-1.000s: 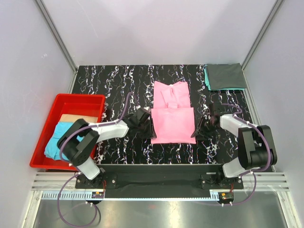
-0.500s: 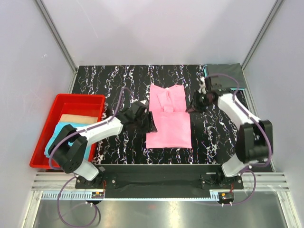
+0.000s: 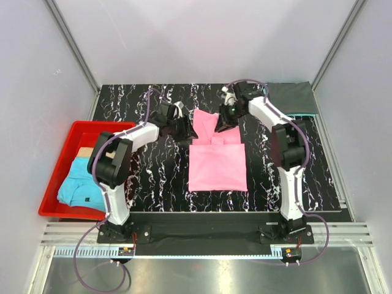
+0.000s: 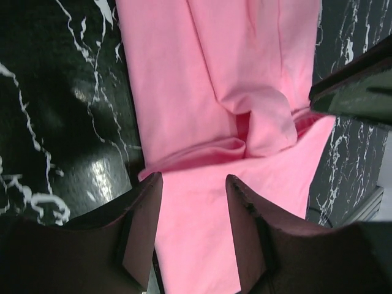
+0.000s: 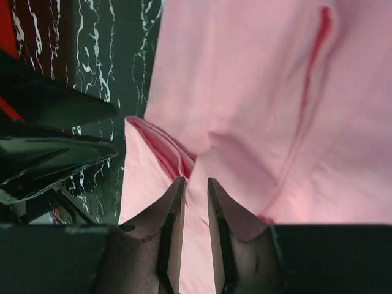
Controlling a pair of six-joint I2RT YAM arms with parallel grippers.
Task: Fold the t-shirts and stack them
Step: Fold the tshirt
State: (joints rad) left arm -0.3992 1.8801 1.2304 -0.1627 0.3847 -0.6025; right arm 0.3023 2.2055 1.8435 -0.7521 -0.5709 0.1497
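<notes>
A bright pink t-shirt [image 3: 217, 162] lies flat mid-table, its far part folded over with creases [image 4: 257, 116]. My left gripper [image 3: 184, 128] hovers at the shirt's far left edge. In the left wrist view, the left gripper [image 4: 193, 180] is open, with pink cloth lying below the gap and nothing pinched. My right gripper [image 3: 223, 119] hovers above the shirt's far part. In the right wrist view, the right gripper [image 5: 195, 182] has its jaws drawn close above the pink cloth [image 5: 162, 147], with nothing between them. A folded dark grey t-shirt [image 3: 293, 97] lies on a teal one [image 3: 267, 105] at the back right.
A red bin [image 3: 61, 177] stands at the left table edge, holding a light blue t-shirt [image 3: 82, 187] and a tan item [image 3: 90, 152]. Grey walls enclose the black marbled table [image 3: 153, 177]. The two arms reach close together over the table's far half.
Both arms swung from beside the shirt's near half to its far part. The left jaws widened, the right jaws narrowed above the cloth, and the pink shirt shifted slightly nearer.
</notes>
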